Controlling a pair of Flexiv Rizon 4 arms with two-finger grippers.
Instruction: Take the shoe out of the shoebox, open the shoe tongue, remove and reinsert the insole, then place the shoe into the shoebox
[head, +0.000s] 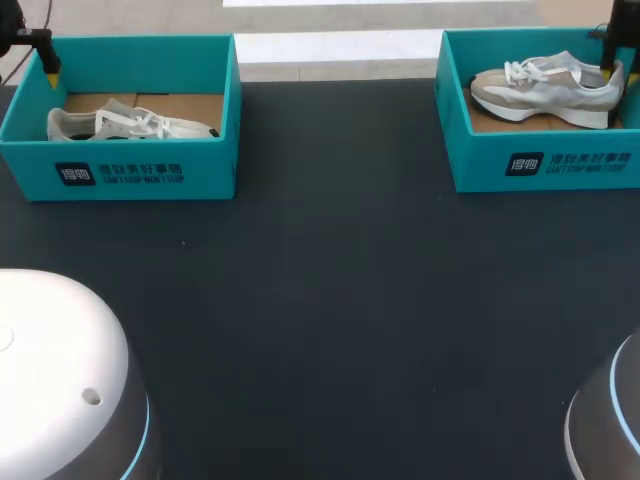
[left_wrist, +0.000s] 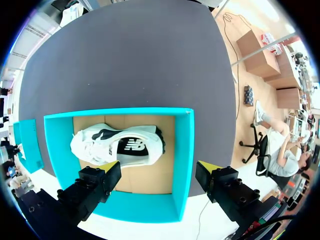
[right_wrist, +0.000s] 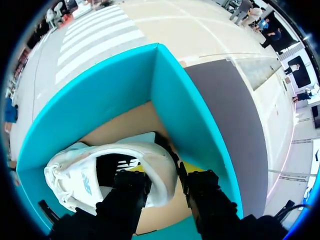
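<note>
Starting on the first step, I have my right gripper (right_wrist: 162, 175) astride the heel of the grey shoe (head: 545, 88), one finger inside the collar and one outside. That shoe sits inside the right box (head: 540, 165), upper right of the frame. I judge nothing is finished: lifting out, tongue, insole and return all remain. My left gripper (left_wrist: 157, 172) hangs spread above the left box (head: 140, 170), upper left, where a white shoe (head: 130, 125) lies.

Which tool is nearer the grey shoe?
Right. The right tool straddles the grey shoe's heel inside the right shoebox; the left tool hangs above the left shoebox, across the table.
</note>
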